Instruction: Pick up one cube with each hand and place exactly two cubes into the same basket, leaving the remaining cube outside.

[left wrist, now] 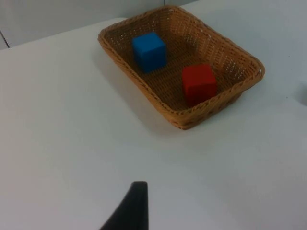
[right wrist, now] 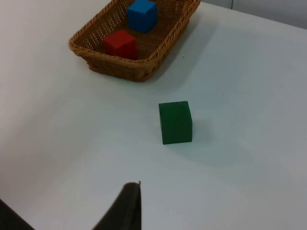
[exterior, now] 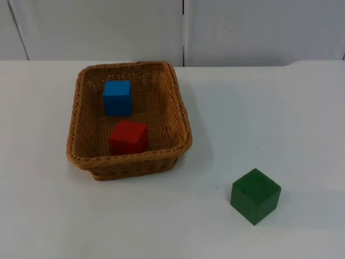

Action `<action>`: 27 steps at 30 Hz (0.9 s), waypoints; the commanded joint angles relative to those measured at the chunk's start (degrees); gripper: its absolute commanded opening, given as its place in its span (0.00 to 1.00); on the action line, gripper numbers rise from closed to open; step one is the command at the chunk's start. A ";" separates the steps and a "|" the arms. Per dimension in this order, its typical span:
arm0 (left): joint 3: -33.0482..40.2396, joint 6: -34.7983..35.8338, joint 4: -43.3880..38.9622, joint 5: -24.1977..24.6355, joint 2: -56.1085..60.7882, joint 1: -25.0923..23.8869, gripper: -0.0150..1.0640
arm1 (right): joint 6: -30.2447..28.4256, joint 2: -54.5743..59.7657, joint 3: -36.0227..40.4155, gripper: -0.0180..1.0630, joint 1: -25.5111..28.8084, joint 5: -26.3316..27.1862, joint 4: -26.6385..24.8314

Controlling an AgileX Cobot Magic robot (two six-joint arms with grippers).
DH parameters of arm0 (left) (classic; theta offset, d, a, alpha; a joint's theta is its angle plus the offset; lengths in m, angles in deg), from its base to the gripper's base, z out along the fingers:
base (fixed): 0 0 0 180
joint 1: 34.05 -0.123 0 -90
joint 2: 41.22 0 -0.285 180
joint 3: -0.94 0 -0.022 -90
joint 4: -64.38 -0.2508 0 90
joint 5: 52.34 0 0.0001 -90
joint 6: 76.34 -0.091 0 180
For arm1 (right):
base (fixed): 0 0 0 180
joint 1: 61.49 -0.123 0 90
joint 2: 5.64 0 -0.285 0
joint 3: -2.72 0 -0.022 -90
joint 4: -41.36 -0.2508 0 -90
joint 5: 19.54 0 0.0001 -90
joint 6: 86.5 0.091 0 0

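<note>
A blue cube and a red cube sit apart inside the wicker basket on the white counter; the green cube stands outside, well apart. The right arm's jaws are parted; whether the left arm's are cannot be told.

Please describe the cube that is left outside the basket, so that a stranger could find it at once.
Start from the wicker basket on the white table. The green cube stands alone on the bare table, apart from the basket, towards the right arm's side. The blue cube and the red cube lie inside the basket.
</note>
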 commanded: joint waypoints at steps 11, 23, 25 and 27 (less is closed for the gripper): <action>0.25 0.00 -0.03 0.00 0.20 -0.17 0.99 | 0.06 -0.24 0.14 0.99 0.04 0.13 0.00; 0.25 0.00 -0.03 0.00 0.20 -0.17 0.99 | 0.06 -0.24 0.14 0.99 0.18 0.13 -0.30; 0.25 0.00 -0.03 0.00 0.20 -0.17 0.99 | 0.06 -0.24 0.14 0.99 0.18 0.13 -0.30; 0.25 0.00 -0.03 0.00 0.20 -0.17 0.99 | 0.06 -0.24 0.14 0.99 0.18 0.13 -0.30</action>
